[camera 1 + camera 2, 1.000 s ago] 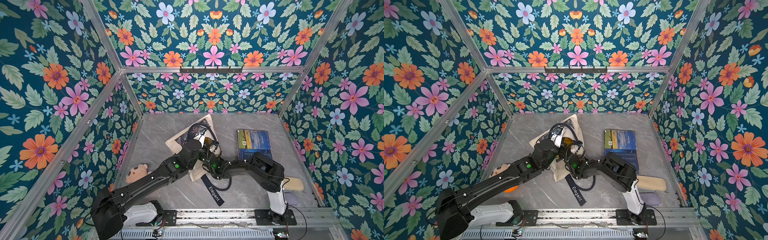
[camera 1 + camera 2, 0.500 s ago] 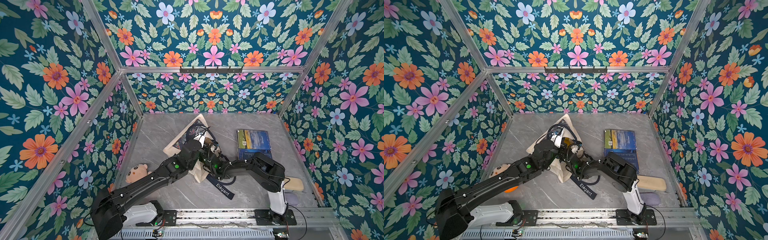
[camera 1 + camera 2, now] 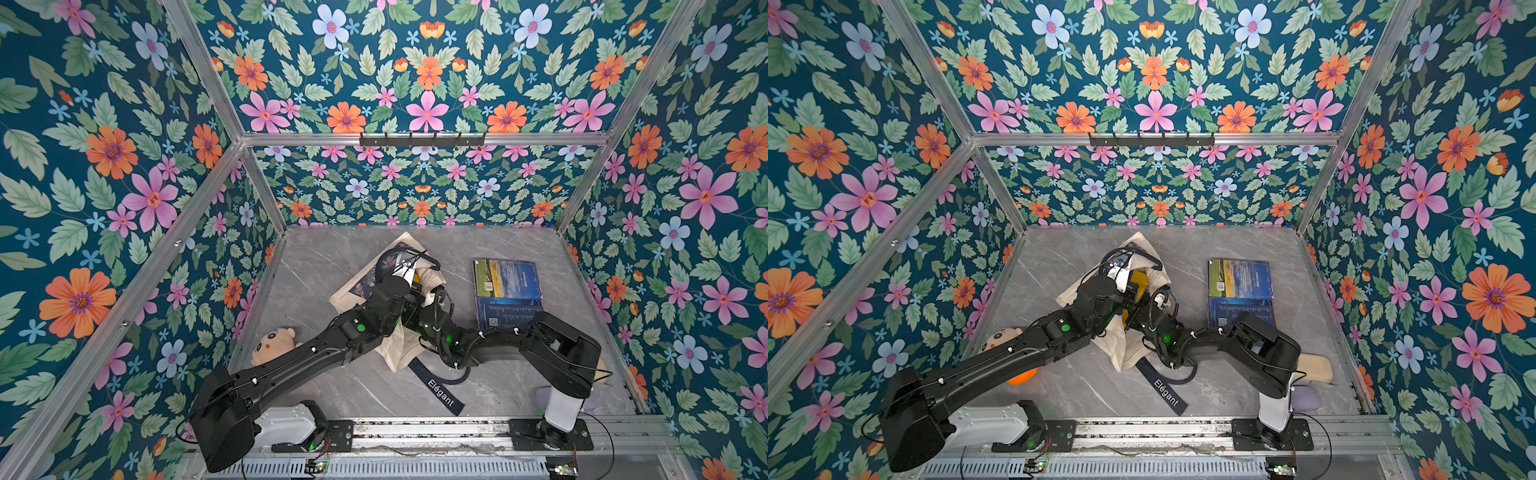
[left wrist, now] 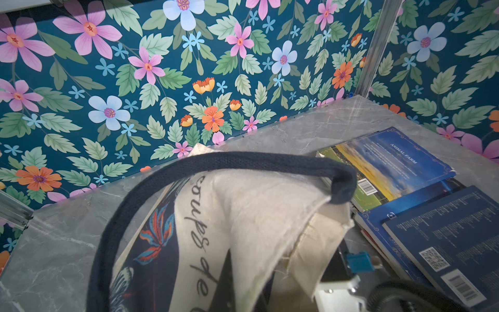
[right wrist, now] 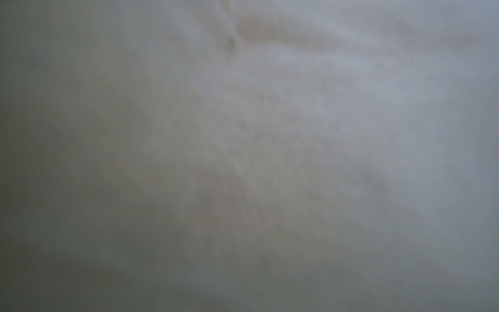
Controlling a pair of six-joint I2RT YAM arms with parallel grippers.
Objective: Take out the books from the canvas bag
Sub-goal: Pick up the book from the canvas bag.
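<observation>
Right gripper (image 3: 1147, 300) buried inside canvas bag (image 3: 345, 296), jaws hidden; left gripper (image 3: 409, 276) pinches its rim

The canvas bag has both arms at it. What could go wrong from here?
The left gripper seems to hold the canvas bag up by its cloth; a slip would drop it shut over the yellow book.
The right wrist view shows only blurred cloth, so the right gripper may pinch fabric, not a book.
The right arm lies close to the stacked books and might knock them.
</observation>
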